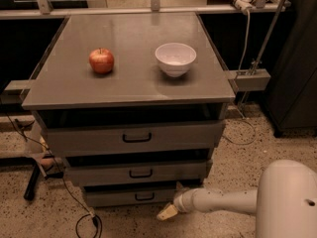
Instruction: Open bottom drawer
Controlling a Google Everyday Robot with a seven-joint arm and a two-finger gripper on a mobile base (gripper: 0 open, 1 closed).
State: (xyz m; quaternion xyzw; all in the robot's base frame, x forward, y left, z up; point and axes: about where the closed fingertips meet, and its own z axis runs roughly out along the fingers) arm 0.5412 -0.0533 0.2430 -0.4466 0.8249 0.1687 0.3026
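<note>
from my seat, the bottom drawer [119, 197] sits lowest in the grey cabinet, at 6 o'clock from the middle drawer [104, 174] and the top drawer [89, 140]. its small black loop handle [144, 196] is at the centre of the front. the claw [167, 212] hangs low near the floor, at 4 o'clock from that handle, just beside the front's right end. i cannot tell whether it touches the drawer, nor whether it is wide or narrow. its white arm [218, 201] reaches in from 3 o'clock. on the tabletop [133, 88], a red apple [101, 61] lies at 9 o'clock from a white bowl [175, 59], well apart.
</note>
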